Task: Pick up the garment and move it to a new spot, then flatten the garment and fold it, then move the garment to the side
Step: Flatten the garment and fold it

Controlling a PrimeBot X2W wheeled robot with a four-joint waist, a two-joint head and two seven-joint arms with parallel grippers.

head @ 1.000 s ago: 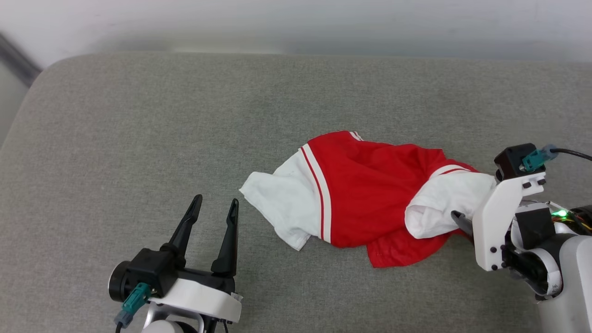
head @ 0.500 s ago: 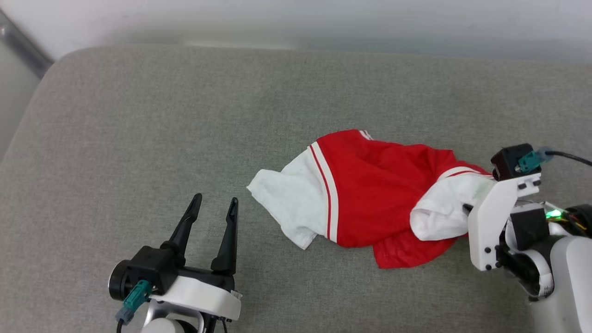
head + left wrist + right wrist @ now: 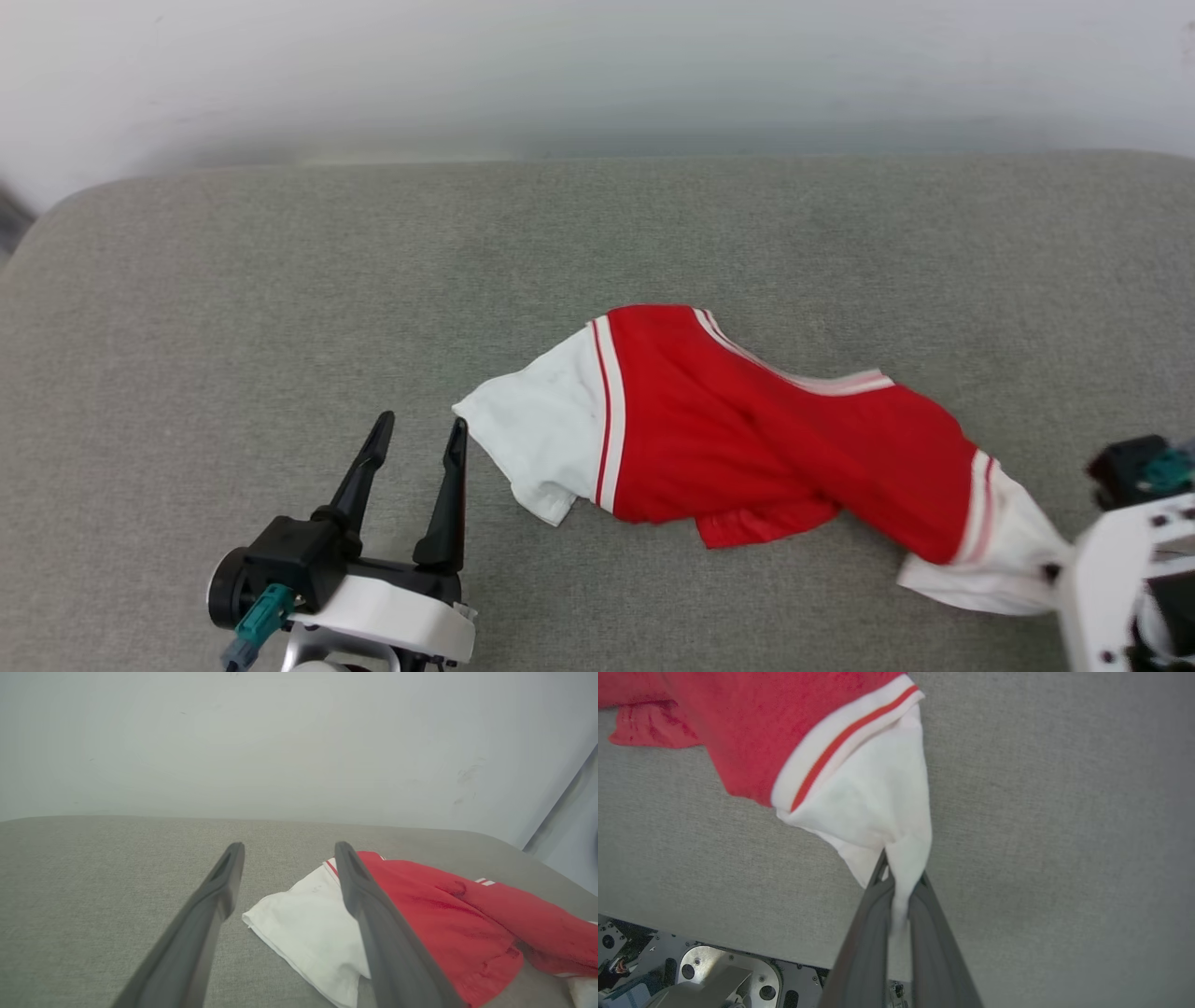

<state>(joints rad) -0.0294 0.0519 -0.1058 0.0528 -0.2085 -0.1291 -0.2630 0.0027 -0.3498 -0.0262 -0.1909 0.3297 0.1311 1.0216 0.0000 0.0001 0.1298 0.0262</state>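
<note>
The right end effector [image 3: 901, 884] is pinching one white sleeve [image 3: 878, 807] of the red-and-white jersey T-shirt [image 3: 747, 439], which is lying stretched across the grey fabric cushion [image 3: 280, 280]. The left end effector [image 3: 420, 427] is hovering wide open beside the other sleeve [image 3: 537, 439]. The shirt seems to be getting stretched out; the next move is probably letting go of the sleeve.

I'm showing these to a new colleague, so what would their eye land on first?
The red jersey T-shirt with white sleeves lies drawn out across the grey fabric cushion, right of centre. The right gripper is shut on the tip of one white sleeve at the lower right, bunching it to a point. The open left gripper stands by the other sleeve.
</note>
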